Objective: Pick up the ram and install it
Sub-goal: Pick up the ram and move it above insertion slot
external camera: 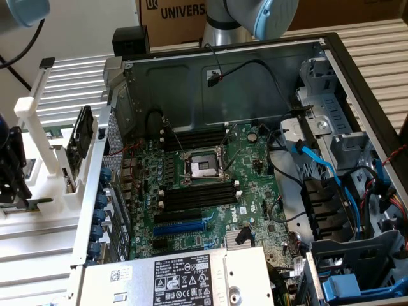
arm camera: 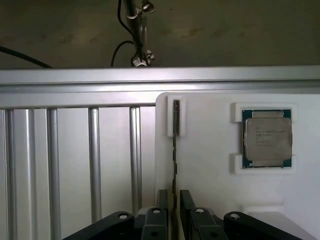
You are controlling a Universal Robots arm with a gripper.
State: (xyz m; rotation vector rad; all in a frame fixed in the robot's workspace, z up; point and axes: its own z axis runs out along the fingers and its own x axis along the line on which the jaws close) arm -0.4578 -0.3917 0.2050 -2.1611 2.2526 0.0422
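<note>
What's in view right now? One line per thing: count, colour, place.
ram: one, dark, standing on edge in the white holder, between the gripper's fingers
processor chip: one, silver on green, in a recess of the white holder, beside the ram
white holder: one, white, on the slatted table
slatted table: one, silver, under the holder
computer case: one, grey, open, middle of the exterior view
motherboard: one, green, inside the case
memory slots: two banks, black with white clips, on the motherboard
cardboard box: one, brown, behind the case
arm: one, grey and blue, behind the case
gripper: one, black, open, straddling the ram
</note>
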